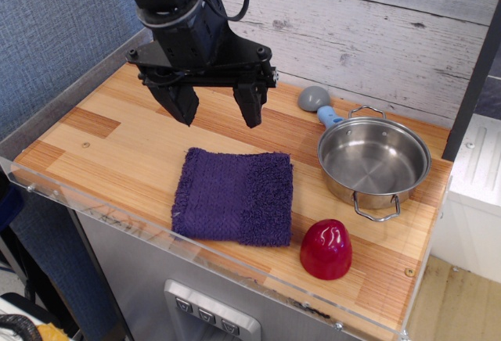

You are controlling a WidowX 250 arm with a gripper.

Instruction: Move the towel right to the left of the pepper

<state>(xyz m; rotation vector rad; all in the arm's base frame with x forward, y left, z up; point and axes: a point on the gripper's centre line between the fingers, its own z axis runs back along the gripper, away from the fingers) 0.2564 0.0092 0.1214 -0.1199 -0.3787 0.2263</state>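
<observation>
Towel [233, 196] flat on the wooden counter [109, 145], near the front edge, its right edge just beside the pepper [326, 249] with a narrow strip of bare wood between. Pepper a little nearer the front than the towel's centre. Pot [373, 161] behind the pepper, empty; scoop [316, 102] behind the pot's left side, handle touching or nearly touching the rim, hard to tell from this angle.

Gripper [213, 110] above the counter behind the towel's far edge, jaws spread wide, holding nothing, clear of the cloth.

Judged as the close of the placing step: towel already left of the pepper and close to it, so little or nothing left beyond pulling away. If a tighter fit is wanted, next move calls for dropping onto the towel's far edge, pinching a fold of terry, and dragging it a touch rightward and toward the front, stopping short of nudging the pepper. Otherwise, lifting straight up and clear, without snagging the fringe.
</observation>
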